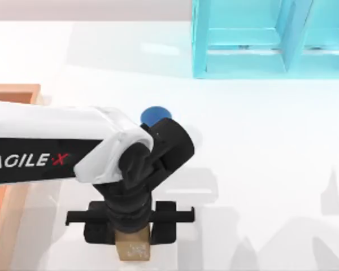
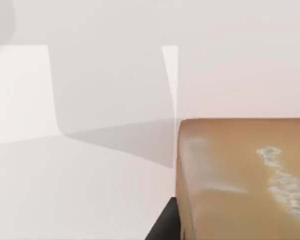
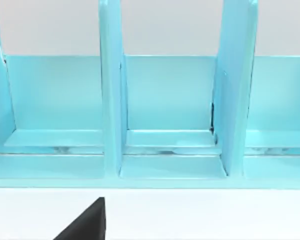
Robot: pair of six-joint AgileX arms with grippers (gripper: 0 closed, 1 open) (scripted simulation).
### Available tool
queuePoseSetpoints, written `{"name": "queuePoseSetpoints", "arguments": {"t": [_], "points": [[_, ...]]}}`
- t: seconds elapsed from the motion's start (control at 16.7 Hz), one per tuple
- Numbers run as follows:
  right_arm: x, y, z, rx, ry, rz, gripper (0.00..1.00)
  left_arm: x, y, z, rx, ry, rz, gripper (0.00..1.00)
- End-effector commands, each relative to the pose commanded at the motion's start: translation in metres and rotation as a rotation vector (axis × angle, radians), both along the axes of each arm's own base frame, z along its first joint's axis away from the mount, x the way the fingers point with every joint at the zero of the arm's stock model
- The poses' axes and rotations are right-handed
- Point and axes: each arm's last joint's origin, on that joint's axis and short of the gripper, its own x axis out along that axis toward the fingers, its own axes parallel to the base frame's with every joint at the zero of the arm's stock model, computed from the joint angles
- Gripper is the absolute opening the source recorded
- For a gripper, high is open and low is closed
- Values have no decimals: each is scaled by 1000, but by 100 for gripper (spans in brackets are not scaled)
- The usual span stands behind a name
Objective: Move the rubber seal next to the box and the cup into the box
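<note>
The rubber seal (image 1: 133, 252), a tan-brown block with pale markings, sits at the table's front edge, left of the middle. My left gripper (image 1: 132, 236) points down over it and is shut on the seal, one finger on each side. In the left wrist view the rubber seal (image 2: 240, 180) looms close, with a dark fingertip (image 2: 164, 226) against its side. The blue cup (image 1: 153, 116) stands farther back, mostly hidden behind my left arm. The box (image 1: 14, 93), orange-brown with lighter rims, lies at the left edge, partly under the arm. My right gripper (image 3: 85, 224) shows as a dark corner facing the shelf.
A light-blue shelf frame (image 1: 254, 39) stands at the back right of the table; the right wrist view looks straight into the shelf's compartments (image 3: 165, 100). The white tabletop (image 1: 271, 169) stretches open to the right of my left arm.
</note>
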Motion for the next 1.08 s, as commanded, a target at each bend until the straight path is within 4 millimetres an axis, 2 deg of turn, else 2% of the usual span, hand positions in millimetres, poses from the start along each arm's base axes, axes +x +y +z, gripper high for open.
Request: {"name": "queuePoseSetpoints", "arguments": {"t": [0.12,0.18,0.72,0.9,1.08], "points": [[0,0,0,0,0,0,100,0,0,0,0,0,0,2],[0,0,0,0,0,0,100,0,0,0,0,0,0,0],[0,0,0,0,0,0,100,1,1,2,-2,-2,-1,0],[0,0,0,0,0,0,100,7,18,22,-9,-8,2,0],[0,0,0,0,0,0,100,10,54,58,4,6,3,0]]}}
